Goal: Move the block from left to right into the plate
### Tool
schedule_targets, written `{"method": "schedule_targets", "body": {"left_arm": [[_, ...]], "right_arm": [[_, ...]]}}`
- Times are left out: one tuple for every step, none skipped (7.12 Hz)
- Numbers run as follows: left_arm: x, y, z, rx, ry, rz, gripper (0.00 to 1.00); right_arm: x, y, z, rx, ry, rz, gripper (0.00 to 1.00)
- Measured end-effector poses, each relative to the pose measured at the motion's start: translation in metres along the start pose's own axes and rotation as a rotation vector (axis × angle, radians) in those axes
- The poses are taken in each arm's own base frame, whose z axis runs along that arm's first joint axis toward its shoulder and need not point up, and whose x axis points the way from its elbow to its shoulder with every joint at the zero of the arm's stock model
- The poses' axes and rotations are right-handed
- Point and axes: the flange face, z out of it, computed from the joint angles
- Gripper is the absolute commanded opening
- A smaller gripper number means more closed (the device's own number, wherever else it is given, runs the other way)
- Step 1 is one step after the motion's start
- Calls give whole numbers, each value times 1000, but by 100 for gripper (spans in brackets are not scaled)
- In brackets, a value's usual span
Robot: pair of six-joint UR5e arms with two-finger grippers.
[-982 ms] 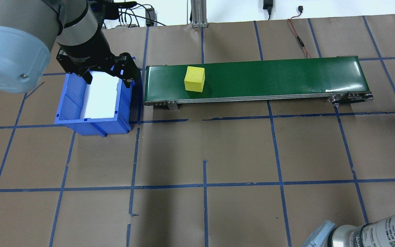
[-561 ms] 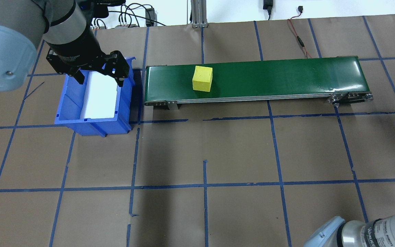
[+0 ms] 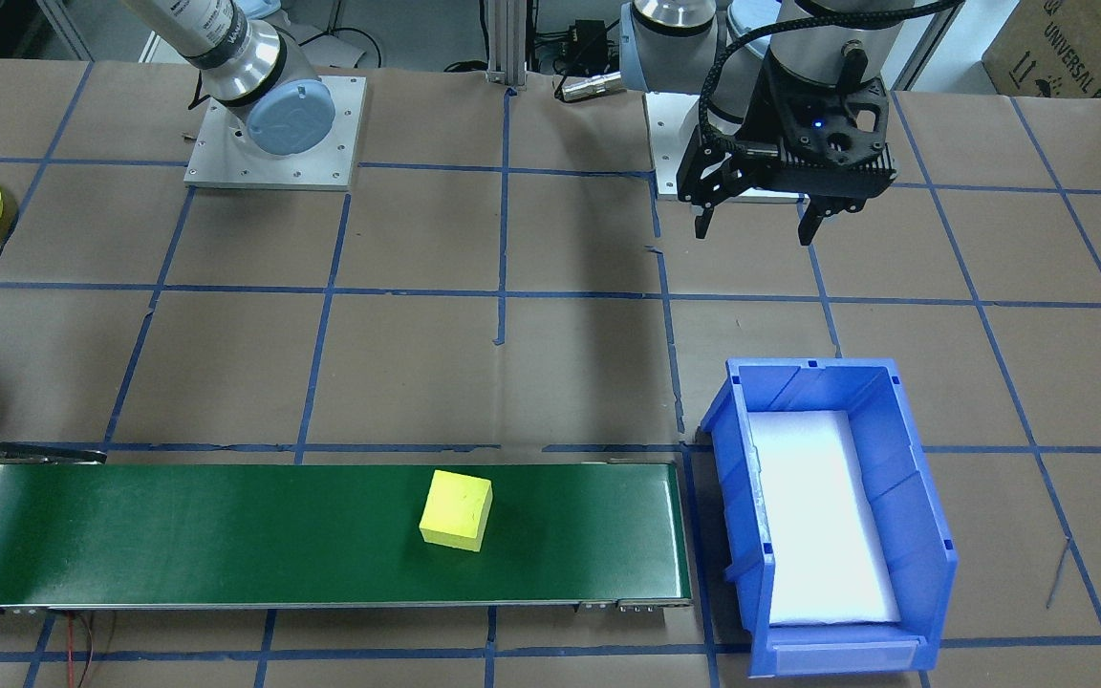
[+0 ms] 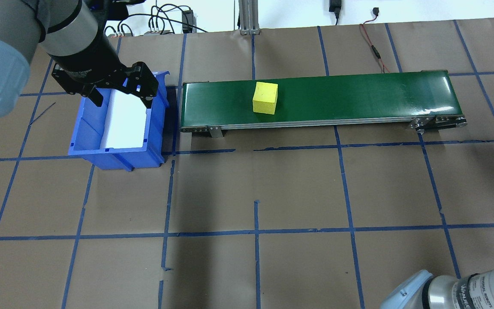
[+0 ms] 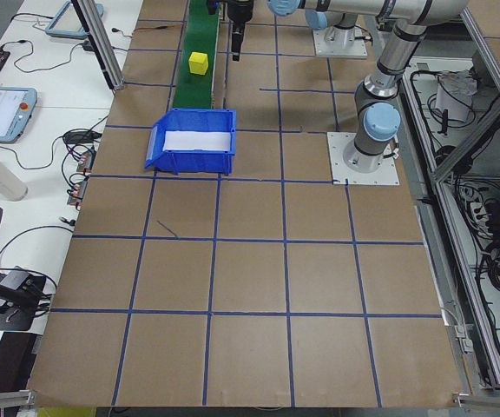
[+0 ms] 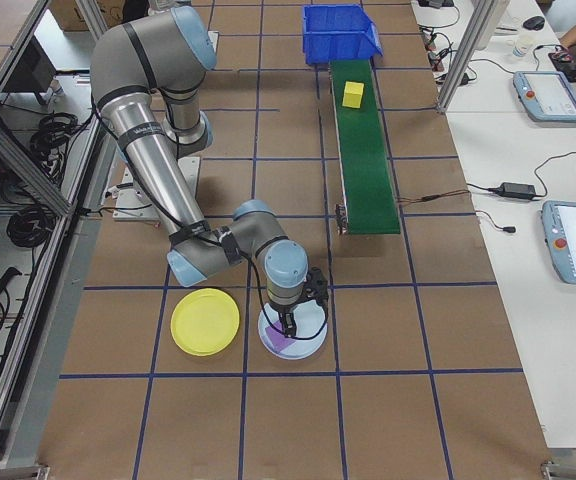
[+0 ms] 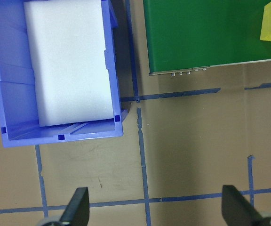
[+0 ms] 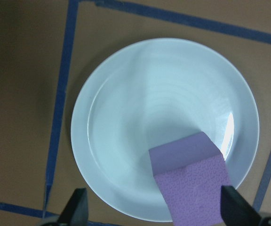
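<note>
The yellow block [image 4: 265, 98] lay on the green conveyor belt [image 4: 358, 96]. The yellow plate [image 6: 205, 321] sat beside a white plate [image 8: 121, 117] holding a purple block [image 8: 192, 183]. Left gripper [image 3: 757, 229] and right gripper [image 8: 152, 209] both stood spread wide, empty.

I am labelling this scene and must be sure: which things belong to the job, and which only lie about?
For the job: yellow block, green conveyor belt under it, yellow plate.
Lying about: blue bin, white plate, purple block.
</note>
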Motion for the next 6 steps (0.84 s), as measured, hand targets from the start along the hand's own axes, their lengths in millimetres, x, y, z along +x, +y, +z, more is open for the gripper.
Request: {"method": "schedule_targets", "body": {"left_arm": [[-1,0,-1,3,0,-3,100],[-2,0,-2,4,-1,-4,100],[-2,0,-1,2,-1,-3,100],[-2,0,0,0,0,-2,100],[-2,1,0,0,0,-2,100],[-1,0,0,1,-1,-1,100]], "right_arm": [[-26,-27,-24,5,18,7,100],[-71,-64,-54,6,27,4,100],[-122,-101,-77,7,19,30,100],[-177,-139,-90,17,3,68,100],[-238,-178,-99,35,-13,110,100],[-298,-210,-106,54,-31,153,100]]}}
